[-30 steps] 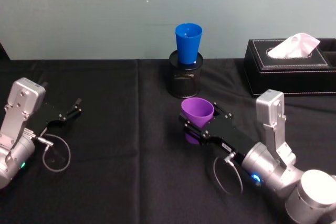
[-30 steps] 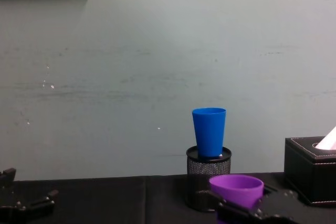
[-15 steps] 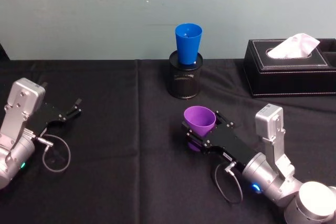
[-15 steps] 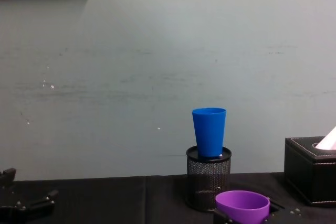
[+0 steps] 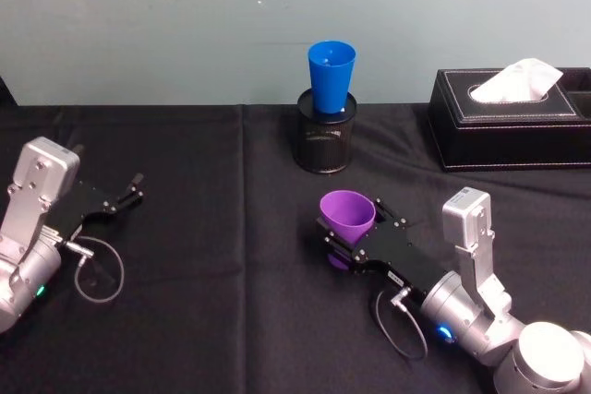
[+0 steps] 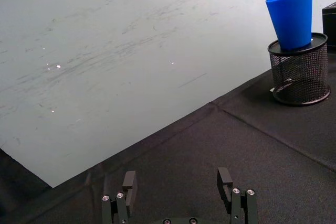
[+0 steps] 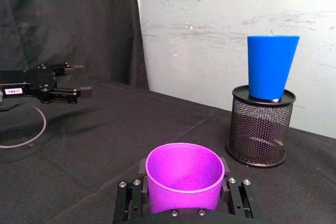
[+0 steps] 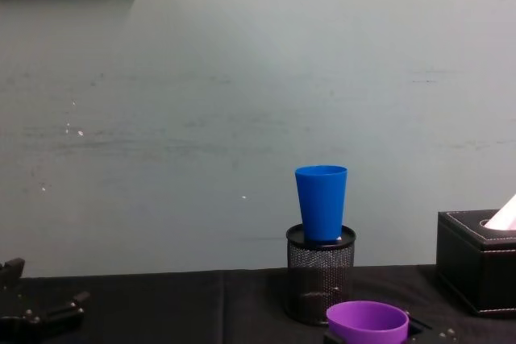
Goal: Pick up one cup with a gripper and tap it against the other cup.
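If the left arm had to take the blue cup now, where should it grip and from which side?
Probably the upper wall of the blue cup, just under the rim, coming in level from the robot's left. It stands upright with its narrow base resting on top of the mesh pen holder, so the whole cup is exposed. The left end effector is open on that side; the right end effector holds the purple cup.

Both arms were silver-grey with round joints and a boxy grey wrist block. Each ended in a black two-fingered pincer, the right pincer (image 5: 343,239) and the left pincer (image 5: 135,187), with small silver screws. A thin light grey cable looped beside each wrist, and a small blue light glowed on the right arm.
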